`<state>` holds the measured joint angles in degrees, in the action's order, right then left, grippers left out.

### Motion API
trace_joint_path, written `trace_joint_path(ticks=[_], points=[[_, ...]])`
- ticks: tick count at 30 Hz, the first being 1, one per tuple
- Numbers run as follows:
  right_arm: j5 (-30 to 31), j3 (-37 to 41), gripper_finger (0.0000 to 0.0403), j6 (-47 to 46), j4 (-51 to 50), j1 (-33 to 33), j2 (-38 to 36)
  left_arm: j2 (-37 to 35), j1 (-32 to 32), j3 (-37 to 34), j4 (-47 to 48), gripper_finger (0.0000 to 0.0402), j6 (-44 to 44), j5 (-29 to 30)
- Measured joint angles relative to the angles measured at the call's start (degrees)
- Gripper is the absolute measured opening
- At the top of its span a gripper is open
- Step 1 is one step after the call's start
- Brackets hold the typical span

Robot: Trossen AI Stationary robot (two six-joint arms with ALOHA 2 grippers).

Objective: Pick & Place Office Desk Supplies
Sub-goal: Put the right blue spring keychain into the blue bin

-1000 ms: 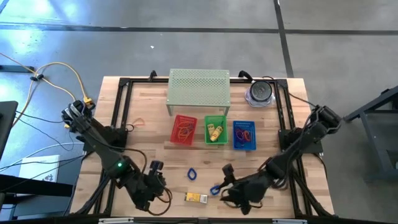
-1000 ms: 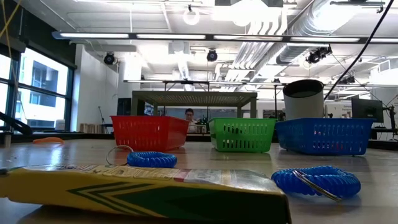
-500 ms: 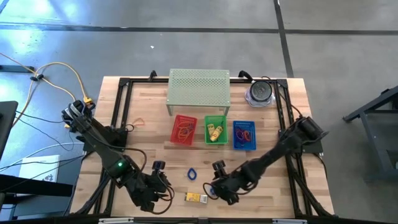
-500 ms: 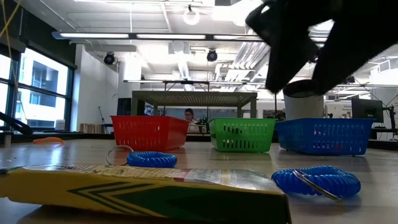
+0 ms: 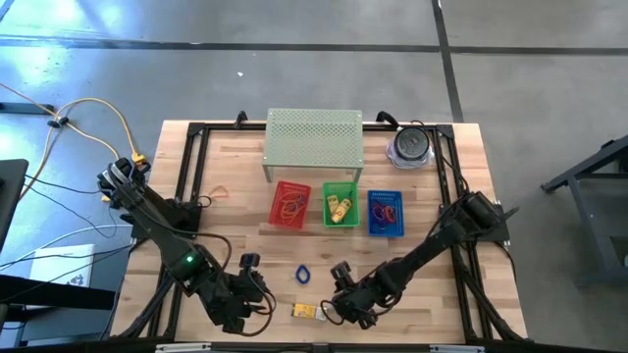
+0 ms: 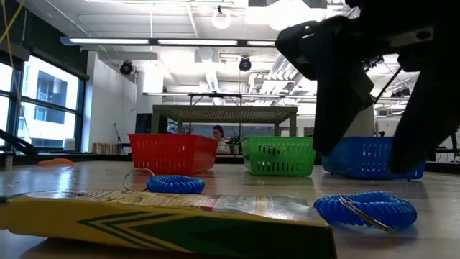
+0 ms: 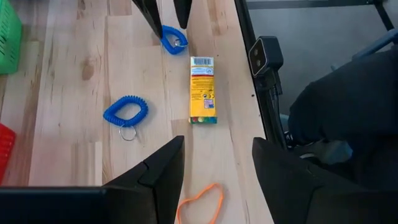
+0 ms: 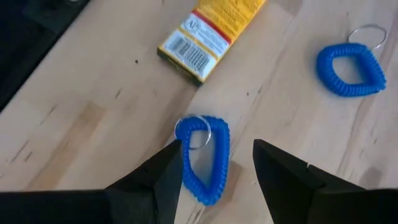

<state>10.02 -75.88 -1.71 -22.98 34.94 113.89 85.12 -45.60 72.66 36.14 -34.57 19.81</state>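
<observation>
A blue coil band with a key ring (image 8: 205, 155) lies on the table next to a yellow box (image 8: 208, 34). My right gripper (image 8: 217, 180) is open and hovers over this band, one finger on each side, not touching; the low view (image 6: 366, 162) shows its tips above the band (image 6: 366, 208). A second blue coil band (image 5: 302, 275) lies farther in. My left gripper (image 7: 217, 180) is open and empty near the table's front edge, over an orange rubber band (image 7: 199, 202). The yellow box also shows in the high view (image 5: 307, 311).
A red basket (image 5: 290, 204), a green basket (image 5: 340, 204) and a blue basket (image 5: 386, 212) stand in a row mid-table, each with items inside. Behind them stand a green mesh shelf (image 5: 314, 142) and a round dark container (image 5: 410, 145). Another orange band (image 5: 221, 191) lies at the left.
My right gripper has gone toward the table's left and near edge and down, coming into the low view from above and ending over the blue coil band beside the yellow box. Its fingers stay open. The bands and box have not moved.
</observation>
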Motion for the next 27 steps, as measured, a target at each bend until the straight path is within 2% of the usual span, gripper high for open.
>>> trace_joint_path(ticks=[16,21,24,27], points=[[0.4,1.1,0.0184,0.0,0.1,-1.7,2.6,0.0,0.5,0.0,0.0,0.0183,0.0,-0.1],[-2.5,0.8,0.0183,-0.2,0.5,-1.8,4.3,0.0,0.5,0.0,0.0,0.0183,0.0,-0.1],[-3.6,0.8,0.0168,-0.2,-0.2,-2.0,5.5,0.0,0.5,0.0,0.0,0.0183,0.0,-0.1],[-4.9,0.8,0.0131,-0.3,-0.7,-2.1,5.8,0.0,0.5,0.0,0.0,0.0183,0.0,-0.1]])
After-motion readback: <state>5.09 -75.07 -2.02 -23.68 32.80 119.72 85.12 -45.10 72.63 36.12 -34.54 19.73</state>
